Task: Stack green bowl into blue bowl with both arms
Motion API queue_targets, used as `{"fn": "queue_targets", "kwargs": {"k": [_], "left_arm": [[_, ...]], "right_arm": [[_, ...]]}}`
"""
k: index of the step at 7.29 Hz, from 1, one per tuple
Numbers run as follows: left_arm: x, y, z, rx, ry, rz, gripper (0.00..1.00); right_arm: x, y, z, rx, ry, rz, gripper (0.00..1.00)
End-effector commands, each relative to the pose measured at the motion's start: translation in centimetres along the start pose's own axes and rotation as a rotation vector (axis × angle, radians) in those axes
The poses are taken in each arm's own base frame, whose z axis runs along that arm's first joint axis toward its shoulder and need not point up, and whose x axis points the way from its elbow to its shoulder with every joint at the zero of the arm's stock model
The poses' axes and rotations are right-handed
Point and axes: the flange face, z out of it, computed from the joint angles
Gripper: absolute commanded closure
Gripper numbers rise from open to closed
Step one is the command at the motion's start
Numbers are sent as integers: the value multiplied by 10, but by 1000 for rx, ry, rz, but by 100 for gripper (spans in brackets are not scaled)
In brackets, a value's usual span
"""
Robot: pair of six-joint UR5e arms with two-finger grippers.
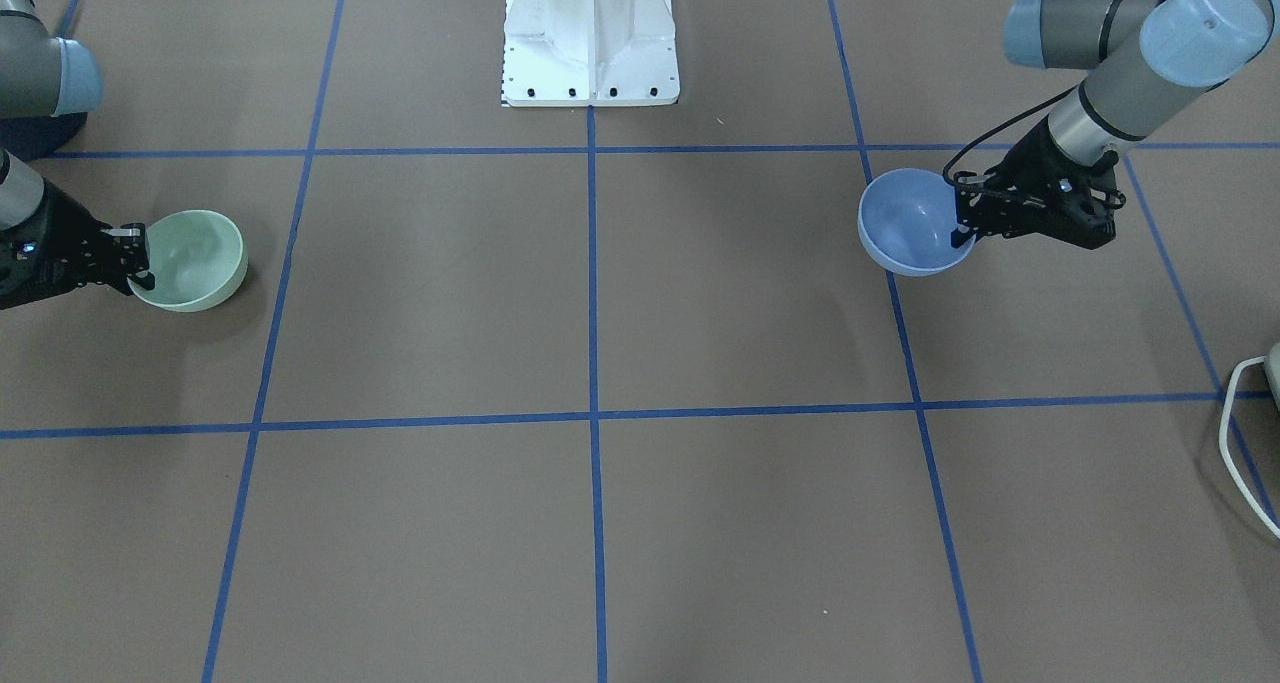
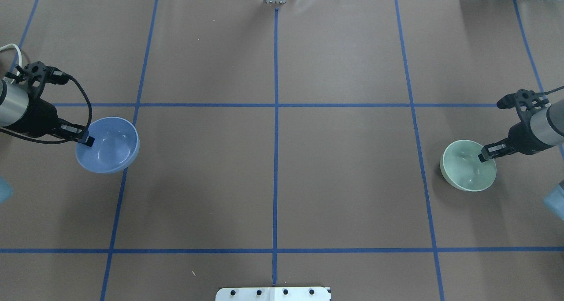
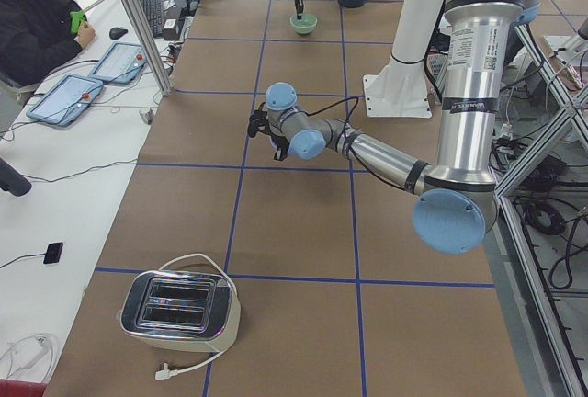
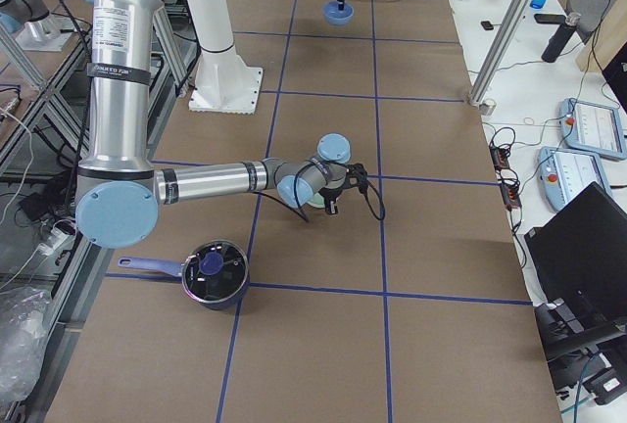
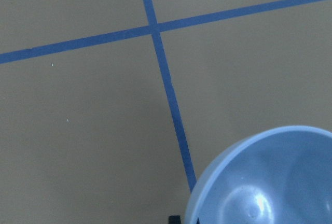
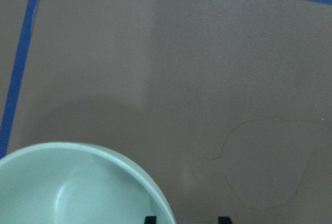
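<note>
The blue bowl (image 2: 108, 144) hangs a little above the table at the robot's left, and my left gripper (image 2: 86, 139) is shut on its near rim. It also shows in the front view (image 1: 910, 221) and the left wrist view (image 5: 270, 182). The green bowl (image 2: 467, 166) rests on the table at the robot's right. My right gripper (image 2: 484, 154) straddles its rim with the jaws apart. In the right wrist view one fingertip (image 6: 150, 219) is at the bowl (image 6: 72, 187), and the other stands clear outside the rim.
The white pedestal (image 1: 590, 33) stands at the robot's side of the table. A toaster (image 3: 179, 310) with a white cable sits beyond the left arm, and a dark pot (image 4: 214, 274) beyond the right arm. Blue tape lines grid the brown table (image 2: 273, 173).
</note>
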Motion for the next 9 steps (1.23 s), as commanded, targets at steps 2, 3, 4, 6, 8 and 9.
{"fn": "queue_targets", "kwargs": {"k": [2,3,4,6,8,9], "left_arm": [[45,-37,-9,-9,-9,-42,100],[72,-58,-13,5,5,-75,100],[111,-65,0,-19,17,-100,100],[192,-86,39,-11,6,-136,100],[241,-93,67,-8,-1,-163,100],[260,-92,84,-17,-8,-150,100]], "right_arm": [[-17,-12,-6,14,-26,3,100],[-27,-22,-9,23,-33,-1,100],[-37,-34,-13,41,-42,-10,100],[-68,-74,-40,106,-78,33,100],[-106,-123,-76,130,-99,38,100],[-125,-137,-88,134,-113,36,100]]}}
